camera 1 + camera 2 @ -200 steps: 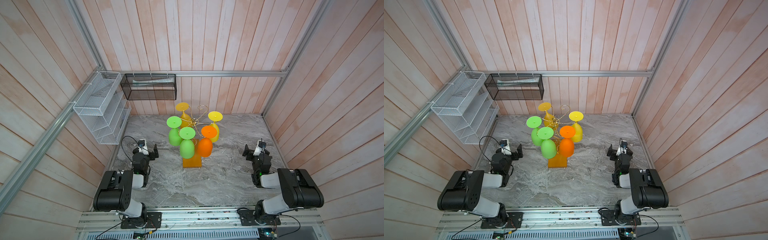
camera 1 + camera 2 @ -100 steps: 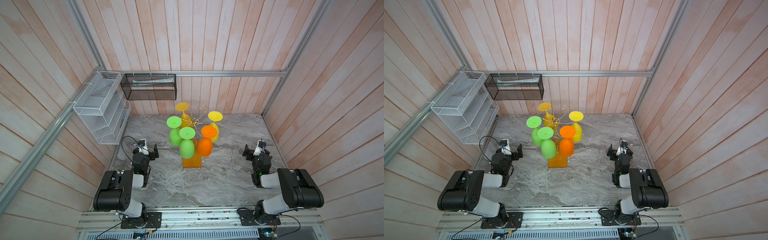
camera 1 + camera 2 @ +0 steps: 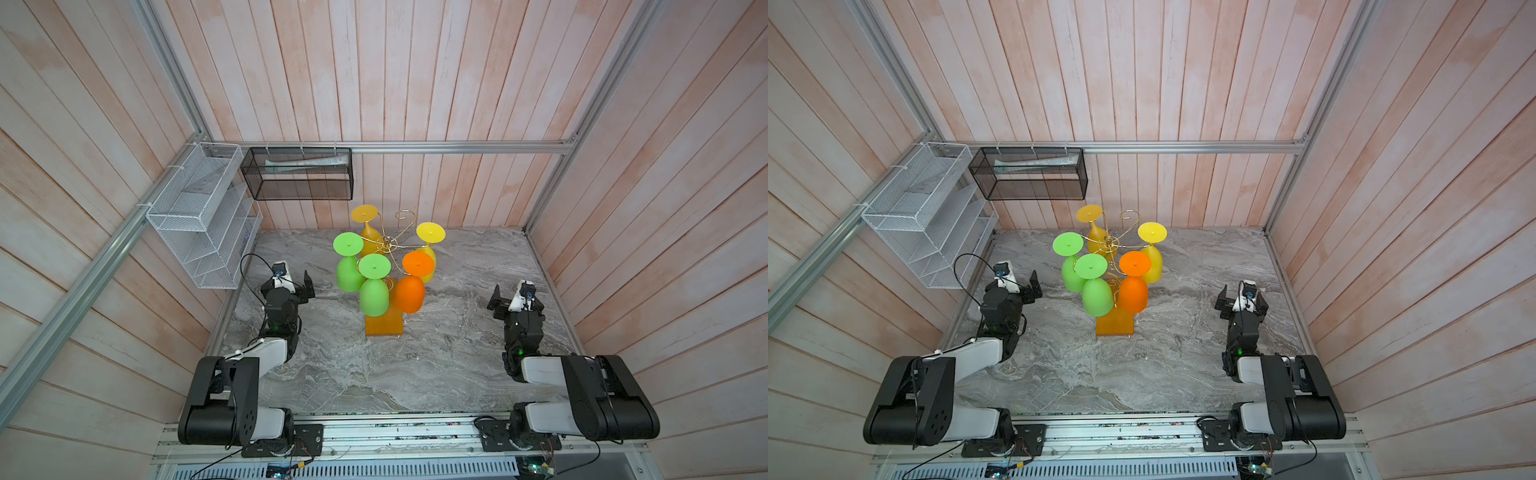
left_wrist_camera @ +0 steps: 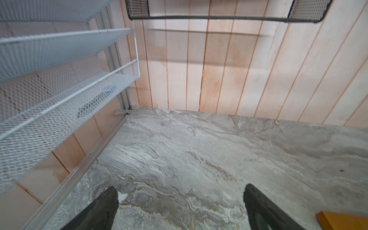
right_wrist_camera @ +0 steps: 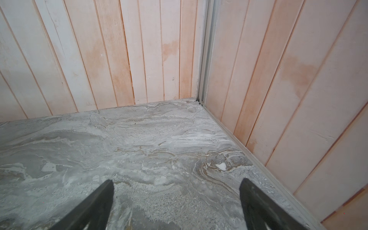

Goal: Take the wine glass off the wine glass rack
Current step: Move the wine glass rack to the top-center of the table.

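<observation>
The wine glass rack (image 3: 390,243) is a gold wire stand on an orange wooden base (image 3: 384,327) mid-table, seen in both top views (image 3: 1108,242). Several wine glasses hang upside down from its arms: two green (image 3: 374,296), one orange (image 3: 410,293) and two yellow (image 3: 430,233). One curled arm at the back is bare. My left gripper (image 3: 293,276) stands open to the left of the rack, apart from it, with nothing between its fingers (image 4: 180,188). My right gripper (image 3: 516,293) stands open at the far right, also empty (image 5: 176,181). A corner of the base (image 4: 342,220) shows in the left wrist view.
A white wire-mesh shelf (image 3: 199,216) hangs on the left wall above the left arm. A black mesh basket (image 3: 299,172) hangs on the back wall with a pale flat item inside. Wooden walls close in the marble table (image 3: 415,365) on three sides.
</observation>
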